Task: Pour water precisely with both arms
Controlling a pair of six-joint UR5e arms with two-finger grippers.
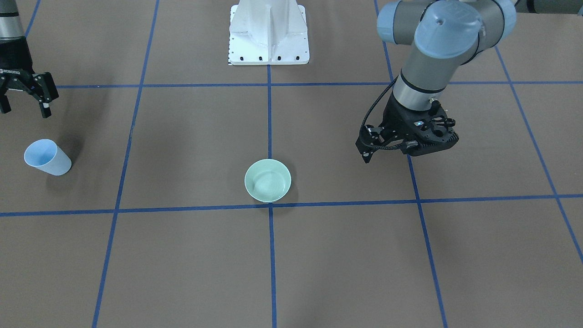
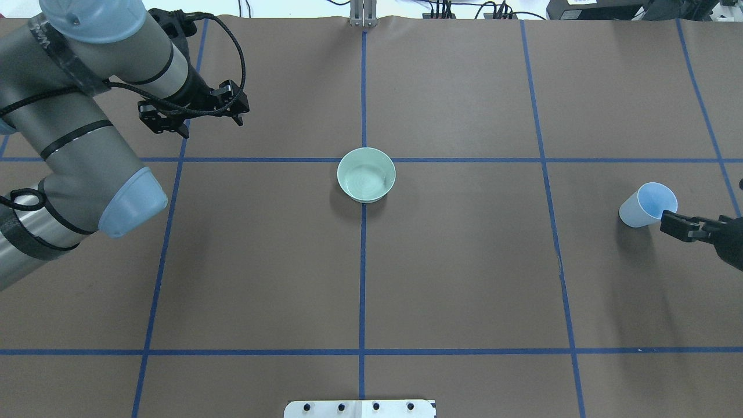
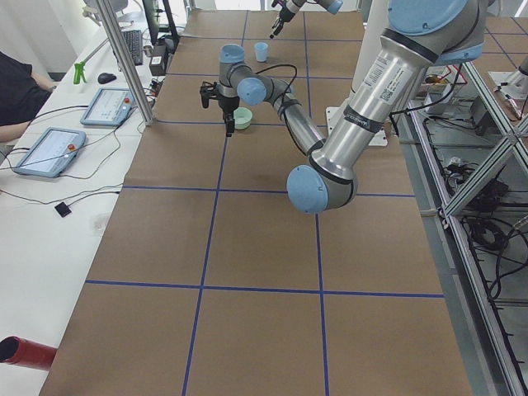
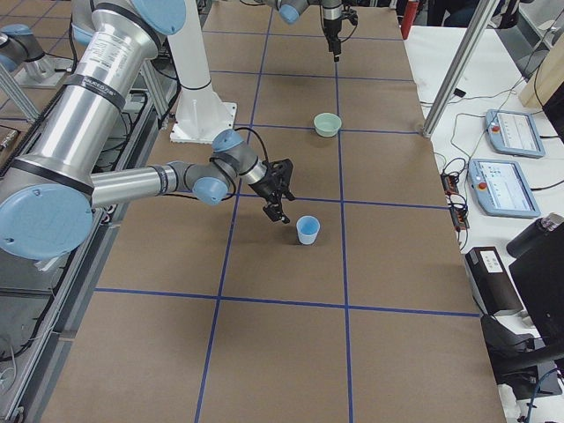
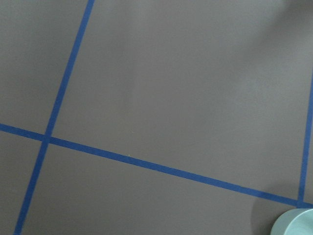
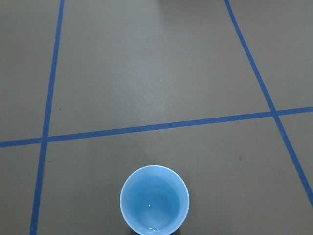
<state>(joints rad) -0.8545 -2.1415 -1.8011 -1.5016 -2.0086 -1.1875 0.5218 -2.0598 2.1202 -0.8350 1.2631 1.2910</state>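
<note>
A light-blue cup (image 1: 48, 157) stands upright on the brown table on my right side. In the right wrist view the cup (image 6: 154, 200) holds a little water (image 6: 149, 205), seen only as faint glints at its bottom. My right gripper (image 1: 25, 109) hovers open just short of the cup (image 2: 647, 204), apart from it. A pale green bowl (image 2: 366, 174) sits at the table's centre on a blue tape crossing; I cannot tell whether it holds water. My left gripper (image 2: 200, 119) hangs open and empty above the table, well to the left of the bowl.
Blue tape lines divide the brown table cover into squares. The white bolted pedestal (image 1: 268, 34) stands at the robot's side of the table. Tablets (image 3: 49, 150), cables and a seated person (image 3: 16, 91) are along the far side. A red cylinder (image 3: 25, 351) lies off the table's corner.
</note>
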